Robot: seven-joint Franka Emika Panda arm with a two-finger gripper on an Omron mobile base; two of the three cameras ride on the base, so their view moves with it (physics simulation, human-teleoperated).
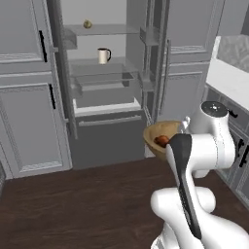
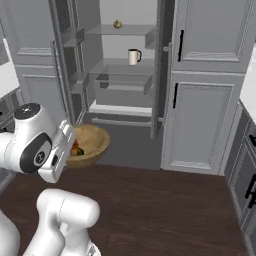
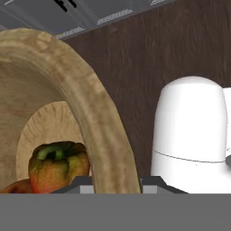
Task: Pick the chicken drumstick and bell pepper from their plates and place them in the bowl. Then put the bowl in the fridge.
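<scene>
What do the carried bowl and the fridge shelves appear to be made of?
Bowl: looks like matte light wood, with mottled tan grain on its rim. Fridge shelves: seemingly clear glass or plastic, since the back wall shows through them.

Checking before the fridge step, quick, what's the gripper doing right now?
Gripper: closed on the rim of the bowl, holding it up with the bell pepper inside.

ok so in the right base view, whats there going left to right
robot arm → wooden bowl holding the food → open fridge, with a small round fruit and a white mug on its shelves → tall grey cabinet doors
</scene>
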